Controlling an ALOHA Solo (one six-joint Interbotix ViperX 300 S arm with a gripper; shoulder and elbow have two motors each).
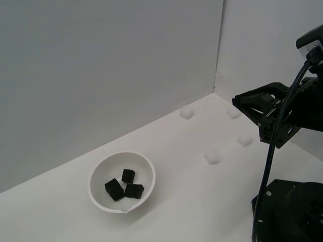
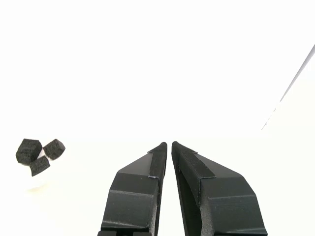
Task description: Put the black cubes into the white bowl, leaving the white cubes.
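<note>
Now black cubes inside white bowl; gripper closed, empty.

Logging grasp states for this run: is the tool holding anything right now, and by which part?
Nothing is held. The tool is shut and empty, and all three black cubes lie in the white bowl.

black cubes: three, matte, clustered touching inside bowl
white bowl: glossy, deep, upright on worktop
white cubes: four, scattered apart, well clear of bowl
</note>
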